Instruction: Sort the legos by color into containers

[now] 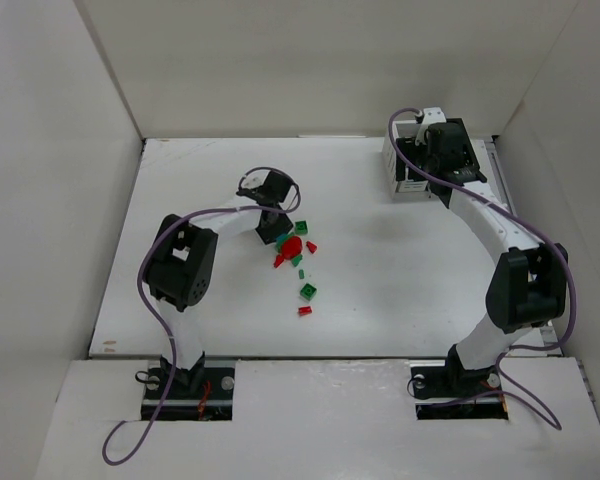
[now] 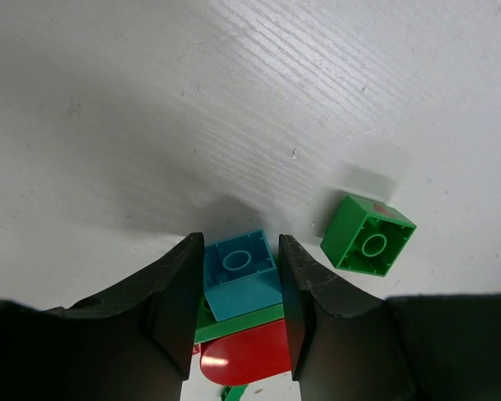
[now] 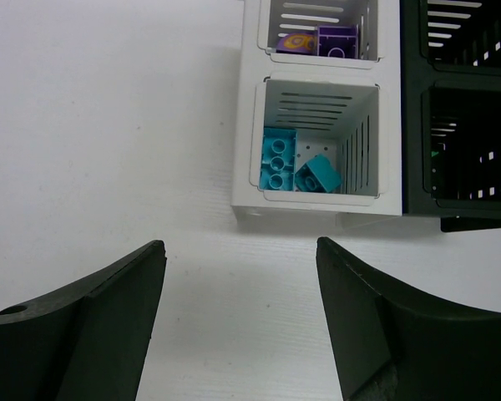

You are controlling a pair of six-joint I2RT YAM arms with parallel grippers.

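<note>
As left fingers [image 2: 179, 301] pinch lego [image 2: 240, 280], table [image 2: 234, 100] ahead

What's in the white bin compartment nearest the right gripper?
A long teal brick lying hollow side up and a smaller teal brick tilted beside it. The white bin's near wall hides only some of the floor behind it.

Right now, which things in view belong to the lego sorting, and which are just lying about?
Job:
teal brick in the left gripper
green brick
loose red and green legos
white container holding sorted teal bricks
black container

Just there:
purple cables
enclosure walls
</note>
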